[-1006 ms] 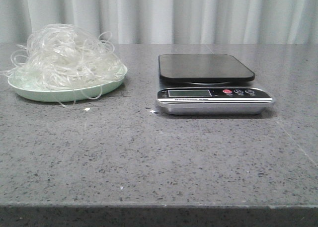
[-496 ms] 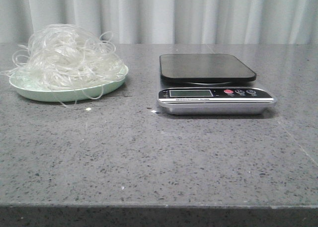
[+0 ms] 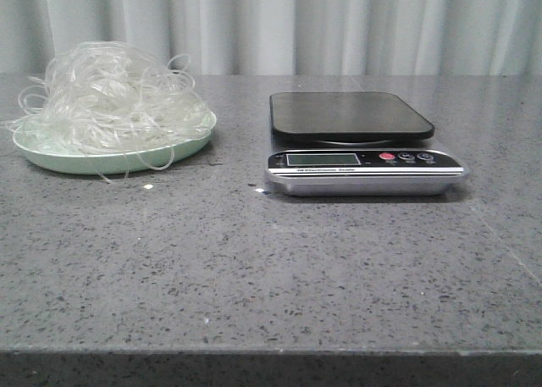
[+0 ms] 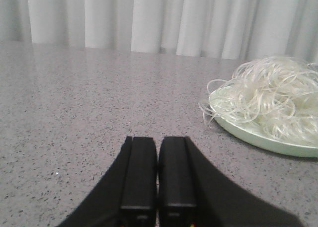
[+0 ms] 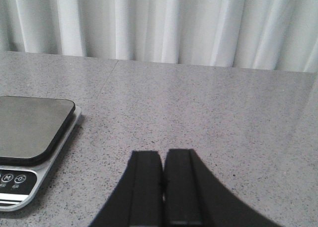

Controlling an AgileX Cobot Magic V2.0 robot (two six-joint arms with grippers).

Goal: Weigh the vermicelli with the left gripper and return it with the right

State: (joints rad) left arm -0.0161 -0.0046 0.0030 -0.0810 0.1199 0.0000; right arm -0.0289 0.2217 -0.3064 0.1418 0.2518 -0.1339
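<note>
The vermicelli [image 3: 110,99] is a fluffy mound of whitish looping strands on a pale green plate [image 3: 110,160] at the table's far left. It also shows in the left wrist view [image 4: 271,95] on the plate [image 4: 258,135]. A digital scale [image 3: 356,141] with a black platform stands at centre right, its platform bare; it shows too in the right wrist view [image 5: 30,132]. My left gripper [image 4: 158,140] is shut and empty, low over the table, apart from the plate. My right gripper [image 5: 163,155] is shut and empty, beside the scale. Neither gripper shows in the front view.
A grey speckled stone table [image 3: 254,268] holds everything. A small white crumb [image 3: 149,185] lies in front of the plate. White curtains [image 3: 339,23] hang behind the table. The table's front edge runs along the bottom of the front view.
The front view shifted slightly between frames. Nothing on the table has moved.
</note>
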